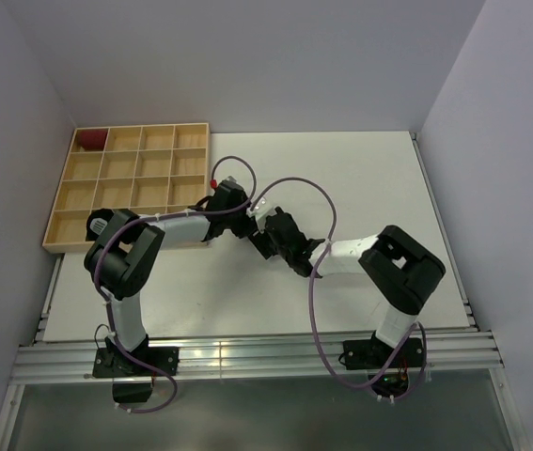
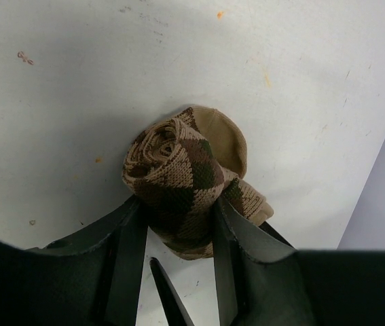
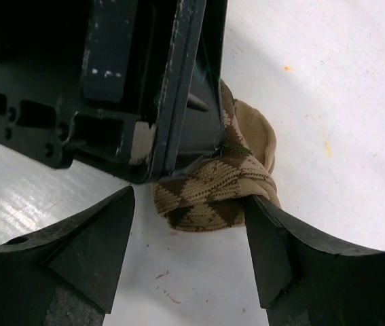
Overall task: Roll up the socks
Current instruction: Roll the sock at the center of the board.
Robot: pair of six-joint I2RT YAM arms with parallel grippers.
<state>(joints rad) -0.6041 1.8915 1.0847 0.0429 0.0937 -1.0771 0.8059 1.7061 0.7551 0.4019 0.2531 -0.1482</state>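
Pinching the rolled tan argyle sock (image 2: pixel 182 178) in my left claw (image 2: pixel 178 227) at mid-bench (image 2: pixel 77 102), I judge the roll nearly done. My right claw (image 3: pixel 189 207) stands spread, one finger touching the roll; next comes tucking the cuff over without unwinding.

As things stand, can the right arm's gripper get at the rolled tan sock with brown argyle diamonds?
Probably yes: the right gripper stands open around the rolled tan argyle sock. But the left gripper, shut on it, fills part of that gap, so only one end looks free.
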